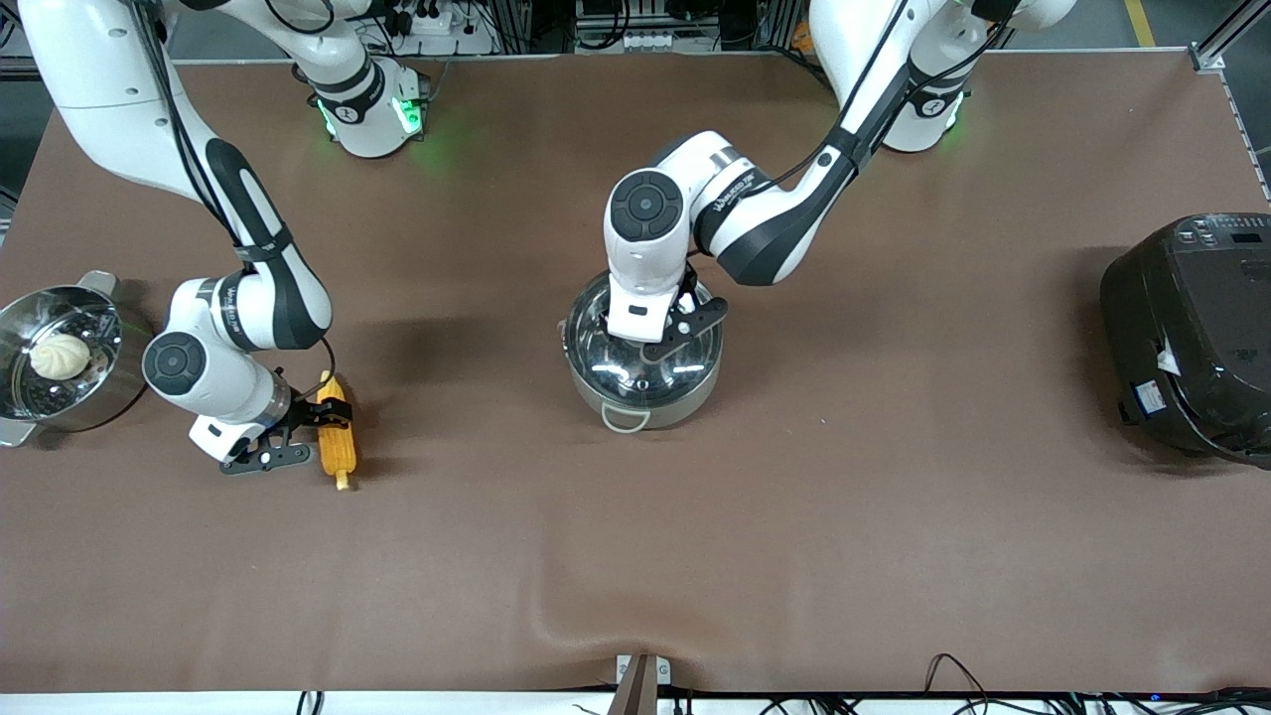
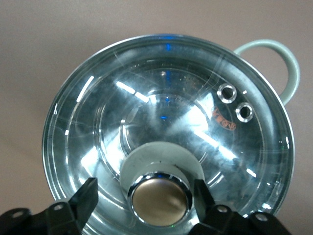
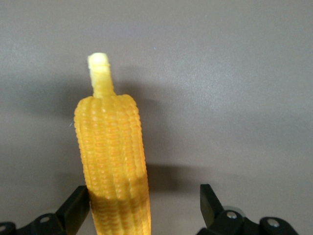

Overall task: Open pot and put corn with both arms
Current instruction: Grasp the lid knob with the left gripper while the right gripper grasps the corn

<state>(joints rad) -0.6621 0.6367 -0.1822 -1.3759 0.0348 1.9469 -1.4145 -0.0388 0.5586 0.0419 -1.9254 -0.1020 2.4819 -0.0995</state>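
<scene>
Both arms are down at the table [image 1: 794, 516], one gripper at the pot's lid and one at the corn.

The black rice cooker [image 1: 1192, 338] sits at the left arm's end of the table, the steamer pot [image 1: 55, 387] with its white bun [image 1: 60, 355] at the right arm's end. The pot [image 1: 643, 350] stands mid-table with its glass lid [image 2: 166, 117] on; the left gripper [image 2: 145, 193] is spread wide, a finger on either side of the knob [image 2: 161, 198], not pressing it. The corn [image 1: 336, 433] lies on the table toward the right arm's end, stub pointing toward the front camera. The right gripper [image 3: 144, 200] is wide open astride it, one finger touching the cob, the other clear.
</scene>
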